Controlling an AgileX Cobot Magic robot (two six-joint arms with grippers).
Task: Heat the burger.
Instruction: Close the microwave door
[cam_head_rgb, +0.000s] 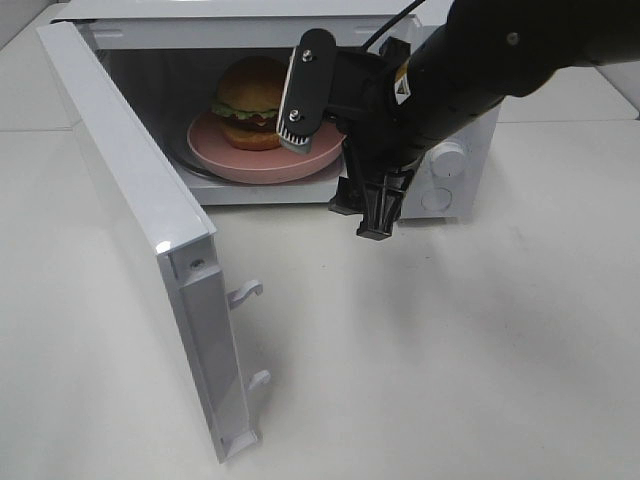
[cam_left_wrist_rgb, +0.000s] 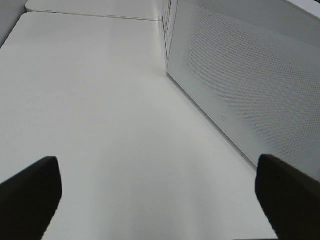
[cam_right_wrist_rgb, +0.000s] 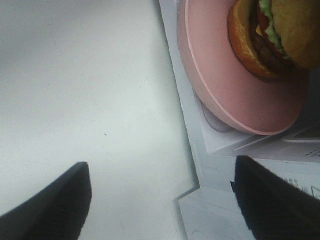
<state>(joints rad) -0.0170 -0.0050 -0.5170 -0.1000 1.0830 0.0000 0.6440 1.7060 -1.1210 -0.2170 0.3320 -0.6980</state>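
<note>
The burger (cam_head_rgb: 250, 100) sits on a pink plate (cam_head_rgb: 262, 172) inside the microwave (cam_head_rgb: 450, 190), at 12 o'clock on the worktop (cam_head_rgb: 450, 350), so loading looks done. The door (cam_head_rgb: 130, 200) stands open toward 8 o'clock. The right hand (cam_right_wrist_rgb: 160, 205), spread and empty, hovers at the opening. The left hand (cam_left_wrist_rgb: 160, 195), also spread, is outside the door. Closing the door and starting remain.

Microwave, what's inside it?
A burger sits on a pink plate. The right arm covers the plate's right side and the corner behind it, so anything there is hidden.
</note>
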